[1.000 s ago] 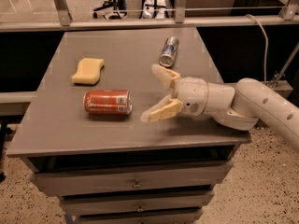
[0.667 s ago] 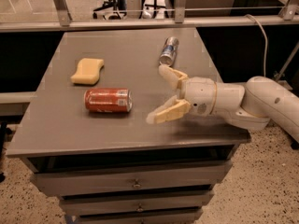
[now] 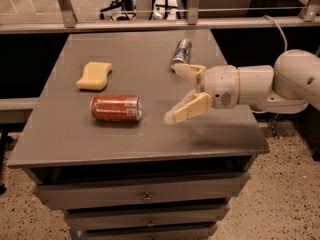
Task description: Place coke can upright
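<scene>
Approaching to grasp, by all appearances; nothing picked up yet. Calls next for easing the gripper [image 3: 174,94] (spread wide, empty, hovering over the tabletop [image 3: 65,144] toward its right edge) leftward to straddle the coke can [image 3: 116,108], clamping, then tipping it onto its base. Lying on its side toward the front-left corner, near the gripper but untouched: red-orange, white label.

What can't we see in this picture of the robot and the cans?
Camera view:
- coke can: its table-side face is hidden underneath, since it lies on its side.
- silver can: near end sits behind a finger of the pincer, open right of the coke can.
- robot arm: cut off by the right edge.
- lowest drawer: cut off by the bottom edge.
</scene>
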